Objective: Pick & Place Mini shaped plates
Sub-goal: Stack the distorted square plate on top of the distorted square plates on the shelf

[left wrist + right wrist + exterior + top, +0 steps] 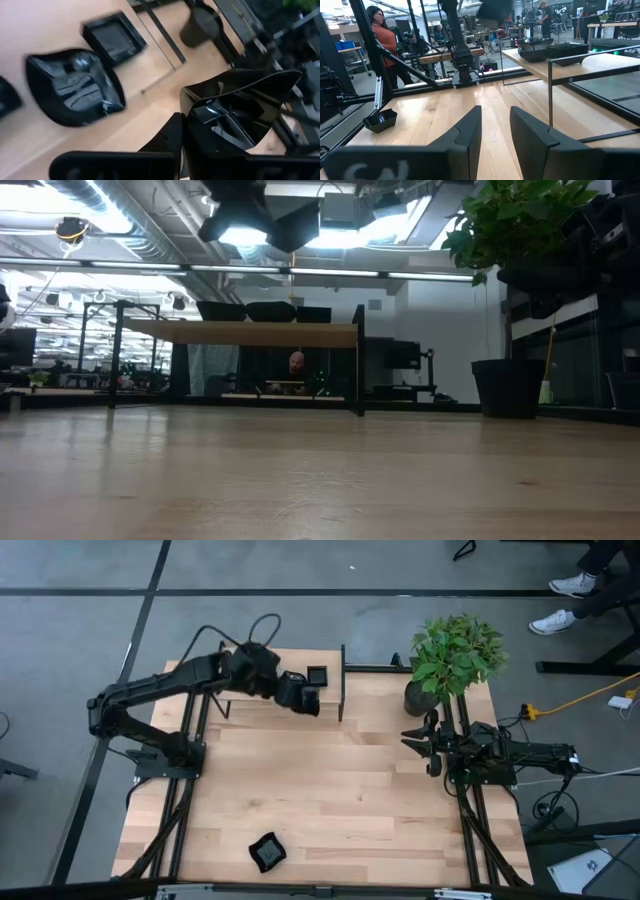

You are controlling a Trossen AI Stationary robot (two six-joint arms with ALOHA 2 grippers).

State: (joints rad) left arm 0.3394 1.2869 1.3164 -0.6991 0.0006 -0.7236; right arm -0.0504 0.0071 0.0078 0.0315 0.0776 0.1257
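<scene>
Left gripper hangs above the raised wooden shelf at the table's far edge, its dark fingers clamped on the rim of a glossy black wavy-edged mini plate. The plate is tipped steeply on edge in the left wrist view, its hollow side facing back along the fingers and its pointed corner reaching out away from them; its long axis runs roughly from the clamped rim to that corner.

On the shelf below lie a glossy black rounded mini plate and, just beside it, a glossy black square mini plate. Another small black wavy dish sits alone near the table's front edge, well apart from the rest.

Right gripper rests at the table's right side beside the dark pot of the green leafy plant, fingers parted and holding nothing.

Risk from here, judged by the thin hold: the grip is on the rim only, so the slick plate could pivot or slip out. Released at this tilt, it could land on edge, strike the rounded plate below, or slide off the shelf.
</scene>
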